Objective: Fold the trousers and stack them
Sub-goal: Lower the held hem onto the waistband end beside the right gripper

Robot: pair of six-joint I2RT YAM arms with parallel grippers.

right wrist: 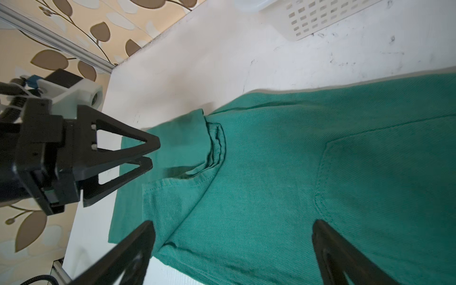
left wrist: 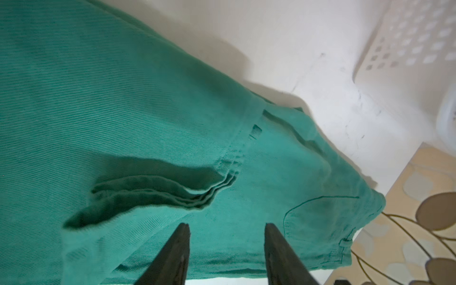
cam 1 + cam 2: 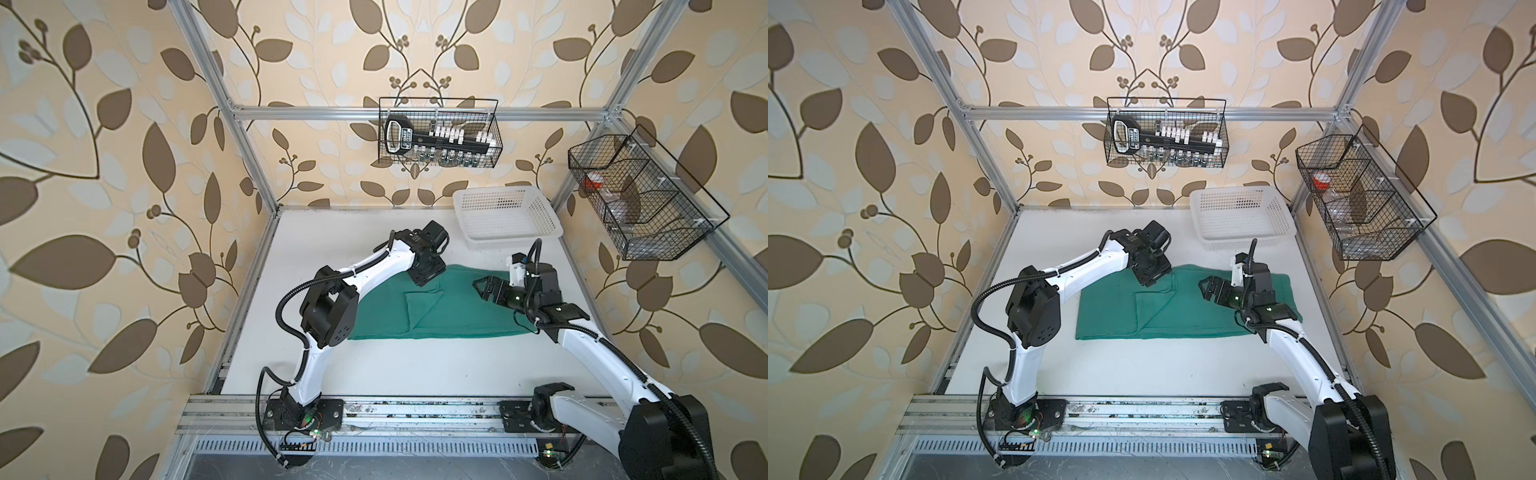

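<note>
Two end effectors, both over the cloth. The left end effector [image 2: 227,246] points down at the far edge of the trousers [image 3: 436,311], its two fingers parted with nothing between them. Whether the tips touch the fabric I can't tell. The right end effector [image 3: 478,289] reaches in from the right, low over the cloth, spread wide and holding nothing.

There's one pair of trousers, teal-green, lying folded and flat across the middle of the white counter [image 3: 374,374], between the two arms, with a hemmed flap laid across the centre.

Further back, one white perforated basket [image 3: 498,244] sits in the far right corner, apart from the trousers. Beyond it, two black wire baskets hang on the frame, one on the back rail [image 3: 496,137] and one on the right rail [image 3: 665,245].

In both top views the wrist hides the left fingers, while the right wrist view shows them [image 1: 148,143] side-on. Both wrist views pick out a stitched pocket, and the left one also shows a bunched fold.
</note>
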